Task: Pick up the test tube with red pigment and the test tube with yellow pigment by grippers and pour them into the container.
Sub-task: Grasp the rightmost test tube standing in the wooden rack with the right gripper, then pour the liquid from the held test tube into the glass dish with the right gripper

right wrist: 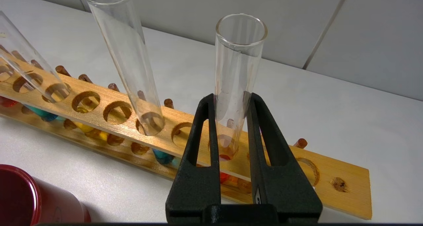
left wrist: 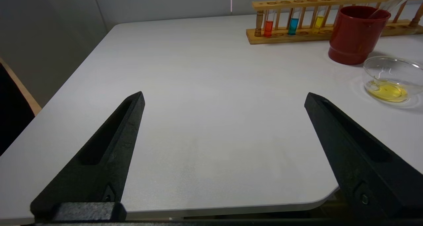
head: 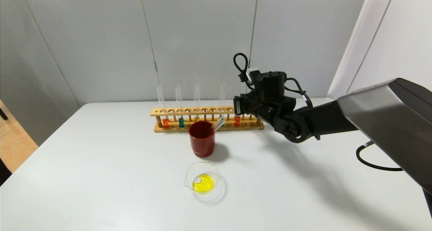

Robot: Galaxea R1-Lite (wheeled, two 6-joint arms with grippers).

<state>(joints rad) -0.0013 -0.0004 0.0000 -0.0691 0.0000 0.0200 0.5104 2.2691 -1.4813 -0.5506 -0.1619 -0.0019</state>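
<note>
The test tube with red pigment (right wrist: 239, 54) stands upright in a hole near the right end of the wooden rack (head: 206, 111), its red liquid (head: 237, 120) below the top bar. My right gripper (right wrist: 229, 98) is shut on its glass just above the rack. A test tube with yellow pigment (left wrist: 319, 21) stands in the rack behind the red cup. The container (head: 189, 172), a low glass dish, holds yellow liquid in front of the cup. My left gripper (left wrist: 224, 98) hangs open over the table's near left corner, holding nothing.
A dark red cup (head: 201, 139) stands between rack and container, with a clear tube (head: 218, 124) leaning in it. The rack also holds an orange tube (head: 165, 123), a teal tube (head: 181, 122) and another teal one (right wrist: 142, 70) next to the held tube.
</note>
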